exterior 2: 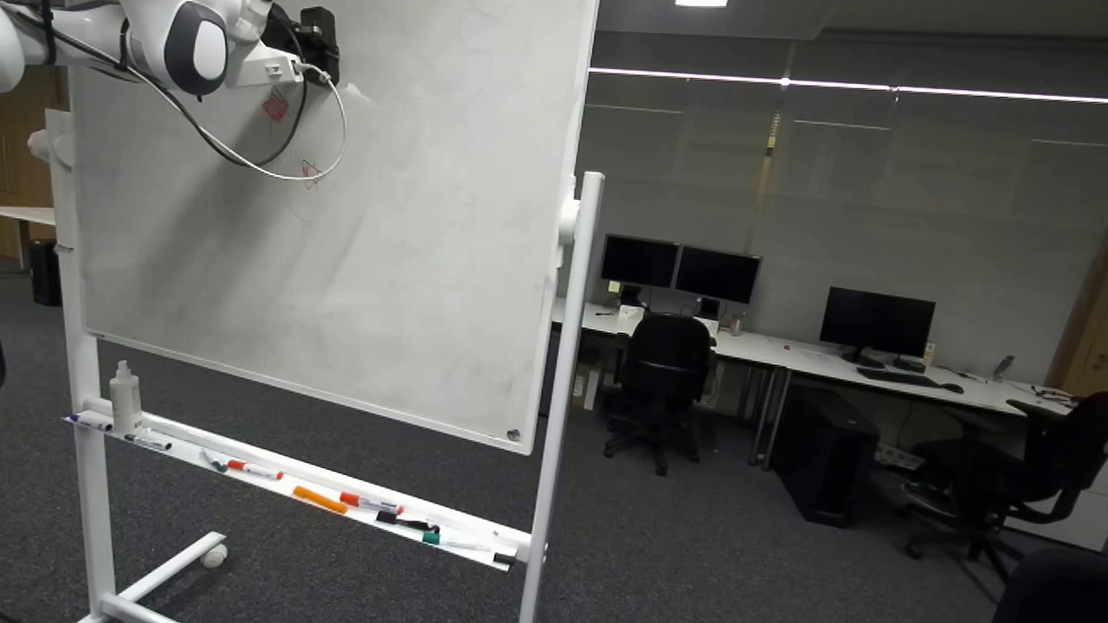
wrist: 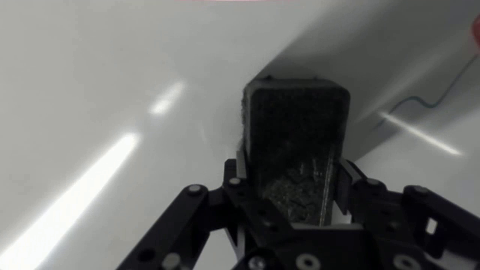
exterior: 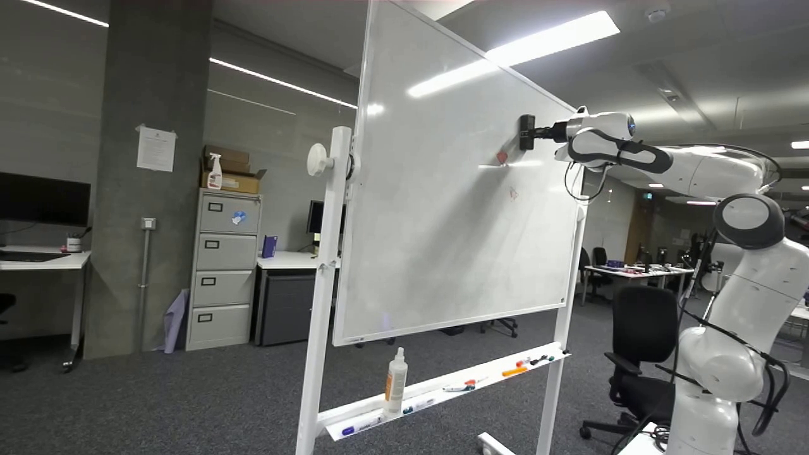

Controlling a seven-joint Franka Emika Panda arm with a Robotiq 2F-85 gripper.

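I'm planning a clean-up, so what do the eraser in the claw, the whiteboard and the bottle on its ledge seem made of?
Eraser: probably dull black plastic, from its rounded, moulded-looking corners; the fuzzy edge on one side hints at felt.
Whiteboard: smooth and glossy, mirroring a ceiling light; coated metal or laminate, I can't tell.
Bottle: likely plastic, given its cloudy, half-see-through body.

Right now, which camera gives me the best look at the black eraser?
The wrist view: the black eraser is close and central, held in the gripper. Both exterior views show it much smaller, at the whiteboard; in an exterior view, beside the arm, its outline is hard to separate from the gripper's.
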